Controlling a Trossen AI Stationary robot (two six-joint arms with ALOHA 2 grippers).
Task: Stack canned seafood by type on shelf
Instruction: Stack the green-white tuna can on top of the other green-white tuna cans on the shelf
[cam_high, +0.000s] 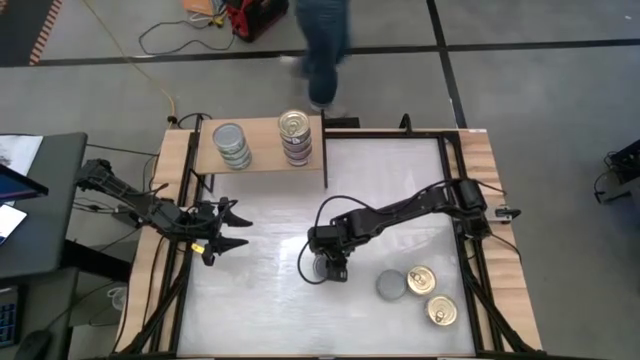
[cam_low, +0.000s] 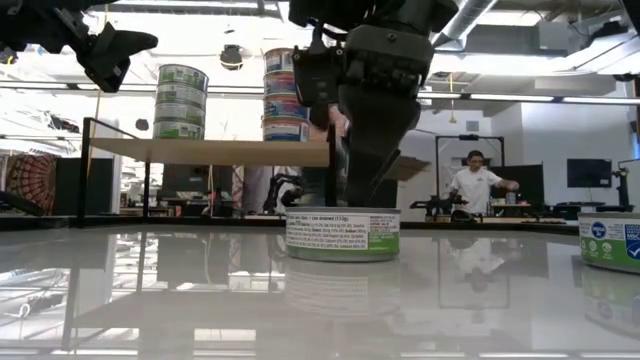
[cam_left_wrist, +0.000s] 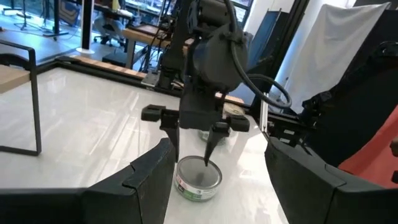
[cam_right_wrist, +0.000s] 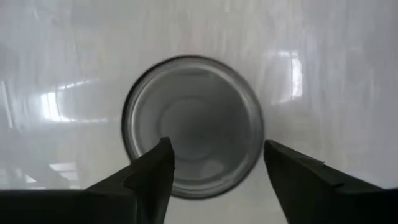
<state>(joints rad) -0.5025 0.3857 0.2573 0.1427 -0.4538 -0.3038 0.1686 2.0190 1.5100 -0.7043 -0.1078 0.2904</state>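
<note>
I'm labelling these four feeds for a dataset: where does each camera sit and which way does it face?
High: above the table, facing straight down; both arms, the shelf, a person passing.
Low: at tabletop height, facing level; right pincer over the green-label tin.
Left wrist: on the left arm, facing across the table; own fingers, right arm beyond.
Right wrist: facing down; open fingers astride that tin's silver lid.
Shared: all four show this tin.

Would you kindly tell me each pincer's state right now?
Left pincer: open, empty, beside the table's left edge.
Right pincer: open over a silver-lidded tin.
</note>
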